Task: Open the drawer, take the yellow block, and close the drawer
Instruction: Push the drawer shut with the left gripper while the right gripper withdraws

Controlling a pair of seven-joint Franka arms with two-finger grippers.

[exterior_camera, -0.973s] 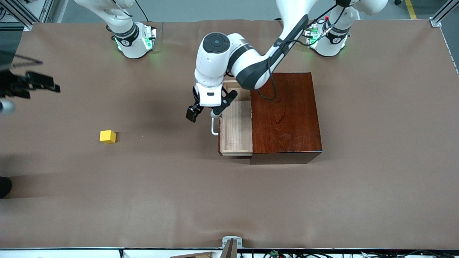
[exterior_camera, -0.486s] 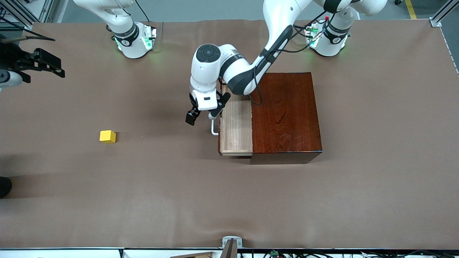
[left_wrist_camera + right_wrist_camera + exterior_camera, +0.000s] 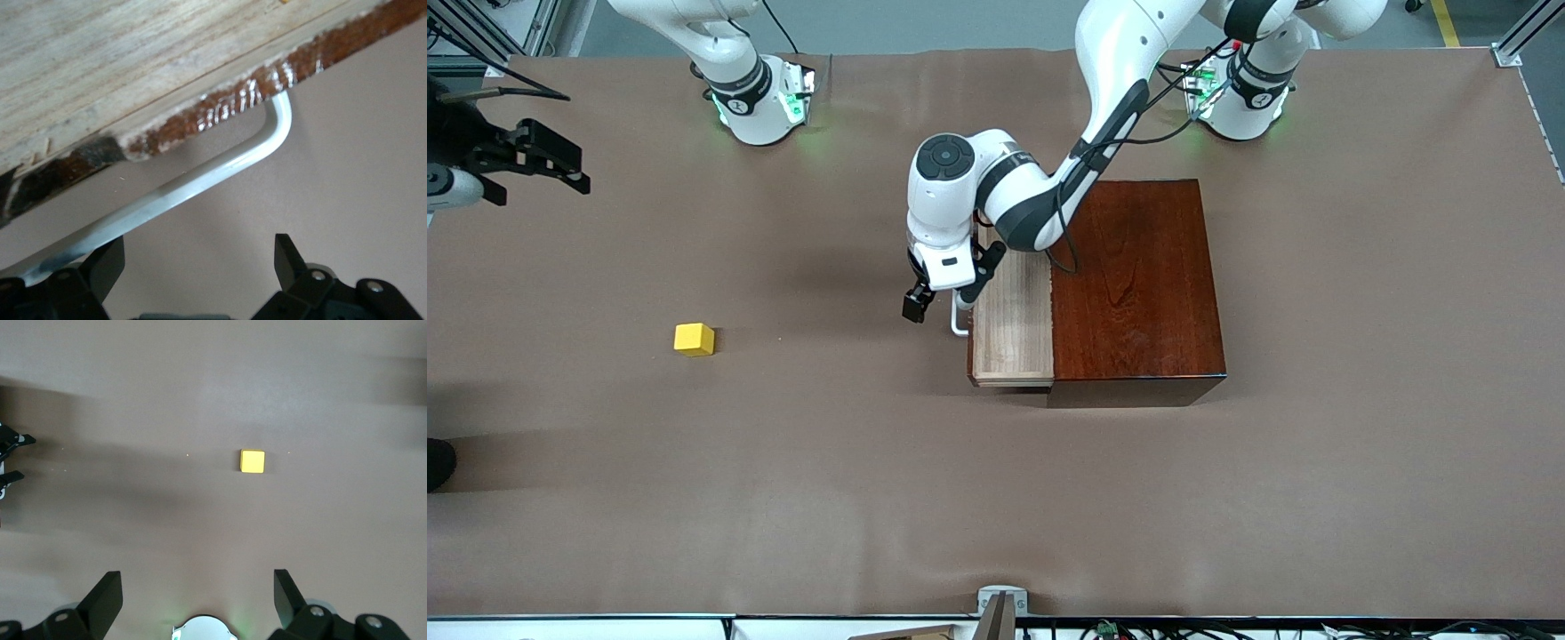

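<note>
Front high, facing robots; wrists downward, left close.

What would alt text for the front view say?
The drawer stands open out of a dark wooden box; the open left gripper is at its white handle. The yellow block lies on the table toward the right arm's end, the open right gripper raised there.

Box (image 3: pixel 1138 284): I see it on the table (image 3: pixel 1360 444), toward the left arm's end.
Drawer (image 3: pixel 1012 329): pulled out of the box toward the right arm's end, handle (image 3: pixel 958 322) on its front.
Left gripper (image 3: pixel 940 299): at the handle, one finger (image 3: pixel 100 267) by the bar, the other well out away from the drawer (spread apart).
Yellow block (image 3: pixel 694 339): on the table, well apart from the drawer, toward the right arm's end.
Right gripper (image 3: pixel 538 160): spread wide, up over the table's edge at the right arm's end.
</note>
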